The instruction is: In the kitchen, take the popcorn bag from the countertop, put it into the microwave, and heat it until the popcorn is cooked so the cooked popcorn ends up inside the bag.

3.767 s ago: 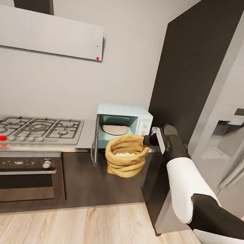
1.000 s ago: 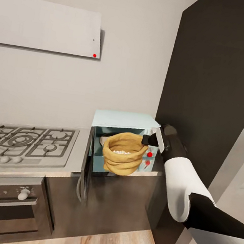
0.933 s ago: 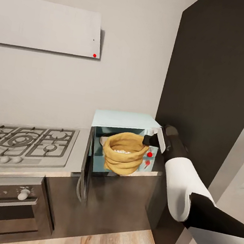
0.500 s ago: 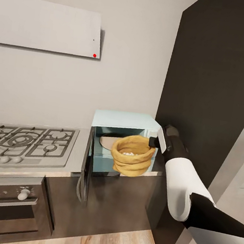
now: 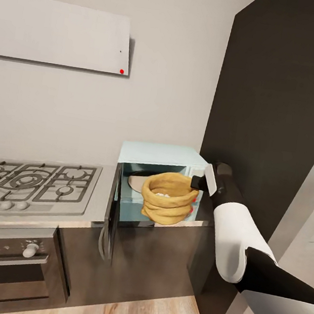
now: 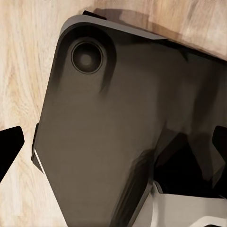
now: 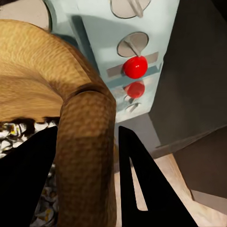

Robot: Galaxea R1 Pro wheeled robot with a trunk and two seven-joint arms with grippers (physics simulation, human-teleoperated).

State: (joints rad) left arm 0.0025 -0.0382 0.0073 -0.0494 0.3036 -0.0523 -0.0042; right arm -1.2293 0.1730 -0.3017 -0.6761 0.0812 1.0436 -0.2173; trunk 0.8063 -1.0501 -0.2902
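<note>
Popcorn bag [image 5: 167, 199]: hanging at the microwave [image 5: 158, 156] mouth, partly in front of the knob panel, its bottom just above the bench [image 5: 103, 189] edge.
Right claw [image 7: 87, 165]: clenched on the bag's rolled rim, one finger inside over the popcorn [image 7: 12, 132], one outside.
Left claw: hanging down by the robot's dark base over the wood floor; can't tell whether it is released.
Door [image 5: 112, 209]: swung wide open on the microwave's left.
Doing it well: shift the bag toward the door side, clear of the red buttons [image 7: 135, 66], then push straight in onto the round plate [image 5: 136, 180] before letting go.
</note>
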